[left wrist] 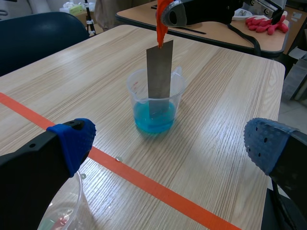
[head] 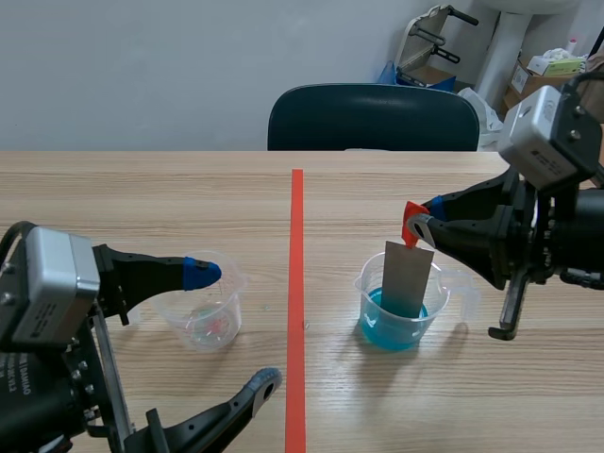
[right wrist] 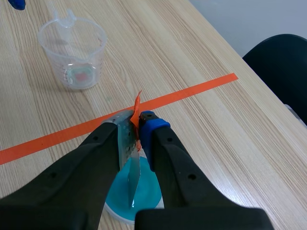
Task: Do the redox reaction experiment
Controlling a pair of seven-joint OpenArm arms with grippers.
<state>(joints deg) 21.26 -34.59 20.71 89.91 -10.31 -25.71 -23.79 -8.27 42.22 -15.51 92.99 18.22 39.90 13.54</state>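
Right wrist view is showing my right gripper [right wrist: 136,128] clamping the orange-taped top of the metal strip [head: 408,278], likely light, stiff and slick, its lower end dipping into the blue-liquid beaker [head: 442,300].

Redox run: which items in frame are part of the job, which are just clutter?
Job: metal strip, held in right end effector; beaker of blue liquid; clear beaker, likely.
Lying about: dark chair; cardboard box.
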